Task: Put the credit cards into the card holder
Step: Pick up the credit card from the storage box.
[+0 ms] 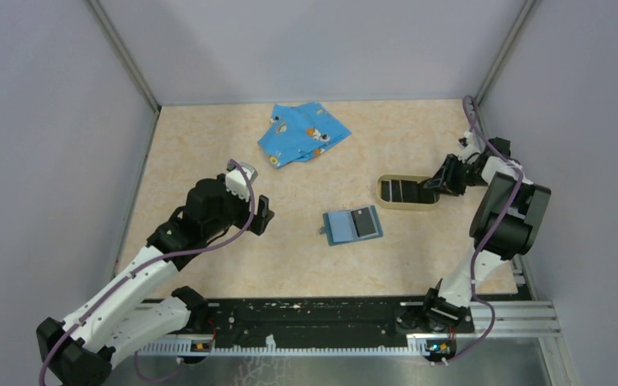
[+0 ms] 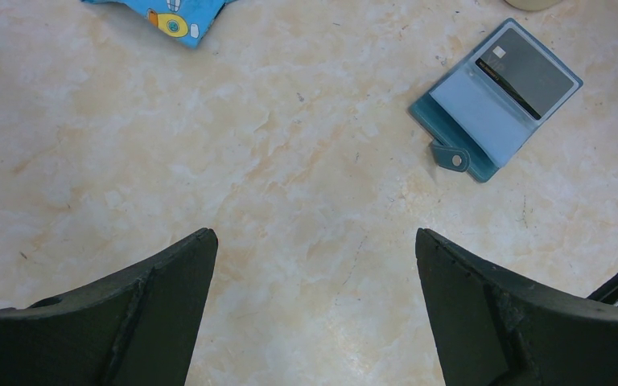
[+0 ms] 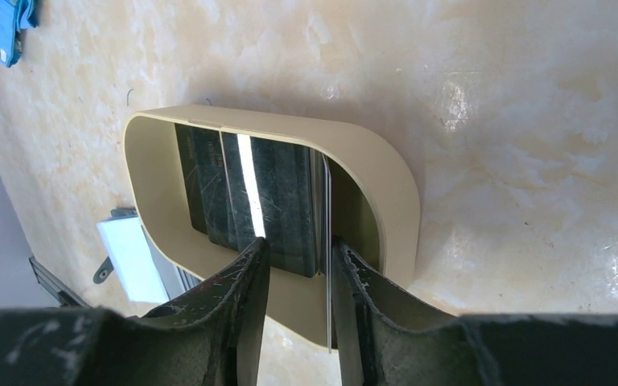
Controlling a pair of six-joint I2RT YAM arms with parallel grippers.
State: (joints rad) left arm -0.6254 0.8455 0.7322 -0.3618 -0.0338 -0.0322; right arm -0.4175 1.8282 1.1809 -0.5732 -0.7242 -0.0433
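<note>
The teal card holder (image 1: 353,226) lies open mid-table, snap tab to its left, with one black credit card (image 1: 364,220) on its right half; the left wrist view shows both the holder (image 2: 483,121) and that card (image 2: 527,72). More black credit cards (image 3: 278,201) lie flat in the tan oval tray (image 3: 386,185). My right gripper (image 3: 299,245) reaches into the tray's right end (image 1: 433,186), jaws partly apart. One card (image 3: 327,241) stands on edge against the right finger's inner face, clear of the other finger. My left gripper (image 1: 264,214) hangs wide open left of the holder, empty (image 2: 314,235).
A bright blue cartoon-print cloth (image 1: 302,133) lies crumpled at the back of the table. Grey walls close in the left, back and right sides. The tray (image 1: 406,193) sits just beyond and right of the card holder.
</note>
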